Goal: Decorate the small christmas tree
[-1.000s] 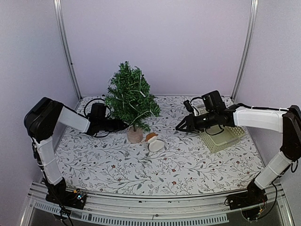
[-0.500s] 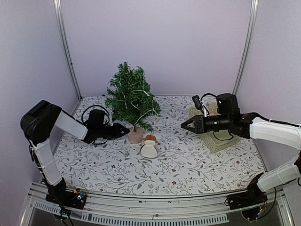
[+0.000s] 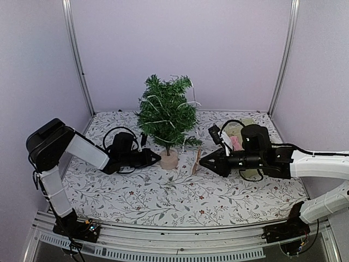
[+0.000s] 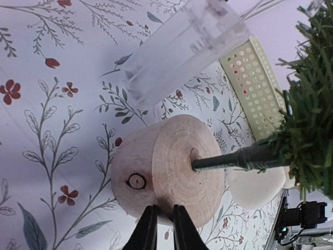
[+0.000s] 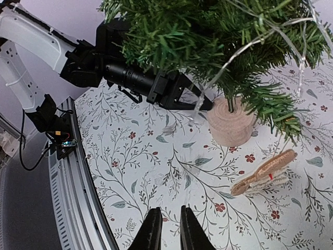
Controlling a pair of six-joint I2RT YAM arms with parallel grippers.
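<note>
**Where a Tip-Over Looked Likeliest**

While the flowered bench (image 3: 163, 202) carried everything in play, the small christmas tree (image 3: 166, 112) stood near its middle toward the back, upright or close to it, with one hand on either side. A pale perforated basket (image 3: 246, 123) sat behind the right arm (image 3: 322, 164), well apart from the tree.

The tree looked top-heavy, with a broad crown on a thin trunk and a small round base (image 3: 169, 160). The left hand (image 4: 164, 229) lay low on the bench, its fingers drawn almost together and gripping nothing, the tips right against the base's lower edge. Any forward push from there would likely slide or topple the tree.

The right hand (image 5: 170, 229) hovered on the other side, also closed and empty. It would probably have to spread before it could take anything.

A thin light wire (image 5: 244, 57) hung in loose loops from the branches. A finger reaching in could snag a loop and drag the tree over.

The flat tan ornament (image 5: 263, 174) hung from the tree just beside the base. A grasp might skid off so thin a piece, or knock the base on the way.
</note>
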